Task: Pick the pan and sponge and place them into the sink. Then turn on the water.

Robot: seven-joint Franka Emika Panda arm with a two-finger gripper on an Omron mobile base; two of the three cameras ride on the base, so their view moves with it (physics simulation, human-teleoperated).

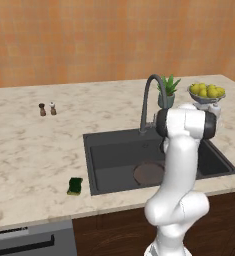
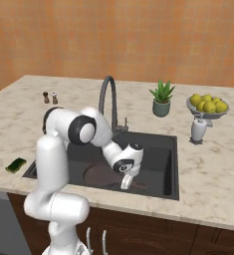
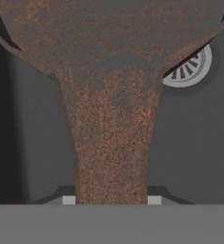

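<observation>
Looking at the marble counter (image 1: 34,145) first: we see the sink (image 1: 114,150) sunk into it, centre-right of the left base frame, faucet (image 1: 148,100) arching over its back edge. Our arm reaches down into the basin. The pan (image 1: 148,173) is held above the basin floor at lower centre, partly behind the arm. In the hand view the gripper (image 3: 111,200) is closed on the pan's handle, which runs up the middle between the tips, with the drain (image 3: 189,70) at upper right. The sponge (image 1: 75,186) sits on the counter just left of the sink, lower left of frame.
</observation>
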